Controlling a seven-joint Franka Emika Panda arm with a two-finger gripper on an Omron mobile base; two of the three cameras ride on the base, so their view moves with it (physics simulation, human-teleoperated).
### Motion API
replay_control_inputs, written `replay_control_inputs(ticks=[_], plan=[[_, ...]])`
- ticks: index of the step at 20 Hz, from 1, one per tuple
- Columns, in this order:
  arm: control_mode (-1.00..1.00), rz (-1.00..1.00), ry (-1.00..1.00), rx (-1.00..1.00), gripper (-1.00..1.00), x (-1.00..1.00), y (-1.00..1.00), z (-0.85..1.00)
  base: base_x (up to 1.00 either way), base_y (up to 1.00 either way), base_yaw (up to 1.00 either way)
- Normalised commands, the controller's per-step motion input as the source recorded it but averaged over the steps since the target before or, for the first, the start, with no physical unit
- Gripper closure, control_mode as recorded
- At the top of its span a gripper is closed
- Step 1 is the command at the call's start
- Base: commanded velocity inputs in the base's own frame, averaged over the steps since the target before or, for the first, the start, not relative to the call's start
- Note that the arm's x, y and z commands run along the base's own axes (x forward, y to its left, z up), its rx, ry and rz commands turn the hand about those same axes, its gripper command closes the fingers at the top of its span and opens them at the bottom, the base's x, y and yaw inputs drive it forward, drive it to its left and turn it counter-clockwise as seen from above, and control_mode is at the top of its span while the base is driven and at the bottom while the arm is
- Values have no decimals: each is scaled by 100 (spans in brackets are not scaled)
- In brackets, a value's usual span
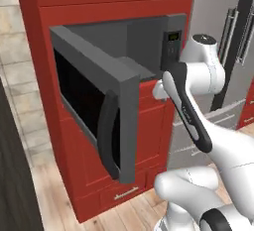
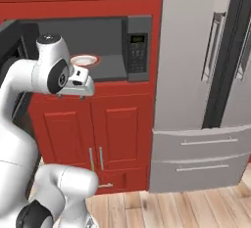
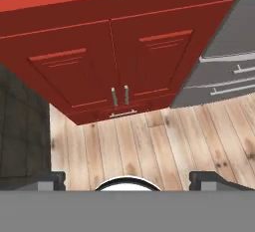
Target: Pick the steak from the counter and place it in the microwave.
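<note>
The microwave (image 1: 144,36) is set into red cabinets, and its door (image 1: 99,106) swings wide open to the left. Inside on its floor sits a round white plate (image 2: 85,59). A thin pinkish-red sliver (image 2: 97,60) shows at the plate's edge, and I cannot tell whether it is the steak. My gripper (image 2: 80,89) hangs just in front of the microwave's lower lip and points down. In the hand view its fingertips (image 3: 53,178) stand wide apart, and the gripper (image 3: 128,180) is open with nothing between them. The counter is out of view.
A steel fridge (image 2: 196,75) with drawers (image 2: 206,148) stands right of the microwave. Red cabinet doors (image 3: 114,71) lie below it, over a wooden floor (image 3: 149,146). The open door (image 3: 20,126) blocks the left side.
</note>
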Motion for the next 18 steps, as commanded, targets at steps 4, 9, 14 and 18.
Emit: replay_control_inputs(ticks=[4,9,14,18], plan=[[100,0,0,0,-100,0,0,0,0,0,-92],[100,0,0,0,-100,0,0,0,0,0,-93],[100,0,0,0,-100,0,0,0,0,0,-94],[100,0,0,0,-100,0,0,0,62,0,-69]])
